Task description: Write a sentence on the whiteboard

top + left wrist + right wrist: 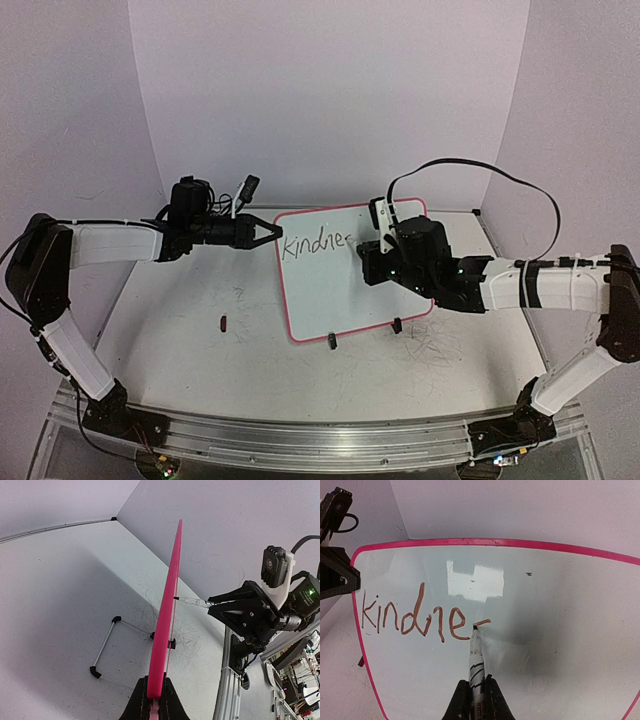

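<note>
The whiteboard [335, 290], white with a pink frame, stands tilted on the table. My left gripper [272, 232] is shut on the frame's upper left edge; in the left wrist view the pink edge [167, 610] runs up from between the left gripper [155, 696]. My right gripper [476, 696] is shut on a marker [476, 655] whose tip touches the board. The sentence [415, 615] reads "kindne" plus a short fresh stroke at the tip. From above, the right gripper [375, 250] is over the board's upper right, beside the sentence [315, 243].
Two black clip feet [332, 341] [397, 325] sit at the board's near edge. A small dark piece [222, 322] lies on the scuffed table [200, 360] to the left. A wire stand [107, 645] props the board from behind. Walls close in on three sides.
</note>
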Controlling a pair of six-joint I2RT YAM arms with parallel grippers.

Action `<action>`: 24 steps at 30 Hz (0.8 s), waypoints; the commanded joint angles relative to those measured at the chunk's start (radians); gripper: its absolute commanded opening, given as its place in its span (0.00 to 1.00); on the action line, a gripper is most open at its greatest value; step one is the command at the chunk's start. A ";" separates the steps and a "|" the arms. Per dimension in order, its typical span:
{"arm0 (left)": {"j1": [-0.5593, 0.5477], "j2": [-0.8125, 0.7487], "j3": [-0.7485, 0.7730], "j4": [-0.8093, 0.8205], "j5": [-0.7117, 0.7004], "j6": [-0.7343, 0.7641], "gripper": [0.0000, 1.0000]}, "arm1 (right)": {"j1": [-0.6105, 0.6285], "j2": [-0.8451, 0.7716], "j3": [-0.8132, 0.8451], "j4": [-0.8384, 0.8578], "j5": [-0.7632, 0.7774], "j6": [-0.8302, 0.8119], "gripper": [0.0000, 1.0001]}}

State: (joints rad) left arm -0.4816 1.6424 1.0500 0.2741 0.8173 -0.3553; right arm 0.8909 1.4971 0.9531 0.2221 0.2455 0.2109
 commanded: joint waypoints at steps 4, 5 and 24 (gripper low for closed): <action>-0.008 -0.045 -0.001 0.022 0.011 0.024 0.00 | -0.003 -0.027 -0.003 -0.030 0.065 0.009 0.00; -0.008 -0.045 -0.002 0.021 0.010 0.024 0.00 | -0.003 -0.028 -0.005 -0.032 0.071 0.012 0.00; -0.009 -0.043 0.000 0.021 0.011 0.024 0.00 | 0.009 -0.043 -0.045 -0.056 0.051 0.052 0.00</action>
State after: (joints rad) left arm -0.4816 1.6424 1.0500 0.2741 0.8173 -0.3553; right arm 0.8931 1.4707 0.9227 0.1862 0.2900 0.2420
